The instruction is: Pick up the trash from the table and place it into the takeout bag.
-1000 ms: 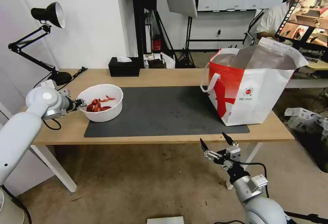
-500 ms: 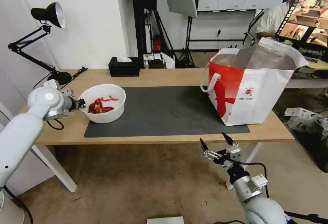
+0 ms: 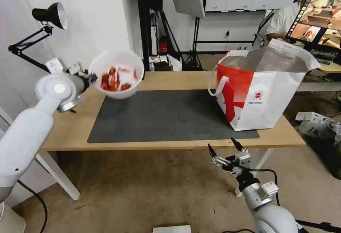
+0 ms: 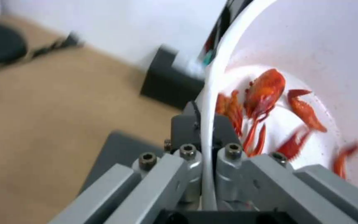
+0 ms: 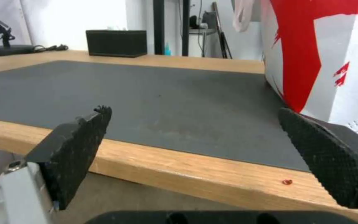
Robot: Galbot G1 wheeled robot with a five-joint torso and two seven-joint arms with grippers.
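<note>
Lifting done: your left gripper [image 3: 91,77] pinches rim of white bowl [image 3: 117,74], crayfish shells [image 3: 113,80] inside, bowl tilted and clear of table [image 3: 170,80], well left of takeout bag [image 3: 261,91]. Second ago bowl sat on dark mat [image 3: 170,115] left end; half second ago just nudged. Means pick succeeded, carry toward bag remains. Shells shifted inside bowl, so watch spill. Right of that, bag unchanged on mat's right end. Your right gripper [image 3: 226,152] hangs just off near table edge, above table height, in front of bag, jaws spread wide, unmoved.
</note>
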